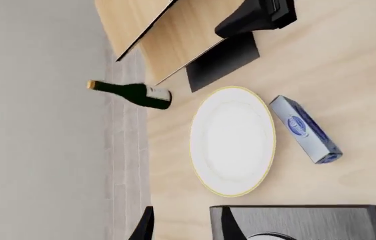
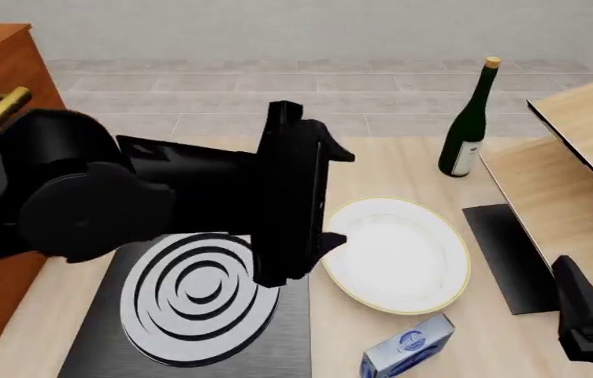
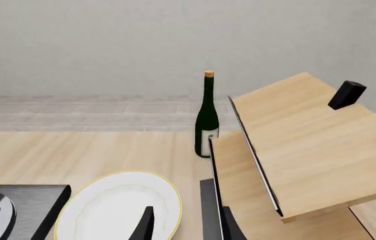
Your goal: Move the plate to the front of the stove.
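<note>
White plate (image 2: 402, 256) beside stove (image 2: 196, 311)

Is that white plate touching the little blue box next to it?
Apart. The left wrist view shows a strip of bare wood between the plate and the blue box; the front view shows the same gap.

Light wooden table (image 2: 402, 161) — bearing the stove (image 2: 196, 303) at the left, the plate (image 2: 402, 253) just beside its right edge, a green bottle (image 2: 468, 126) upright farther back, a black mat (image 2: 512, 256) right of the plate, a blue box (image 2: 409, 350) nearest the camera.
</note>
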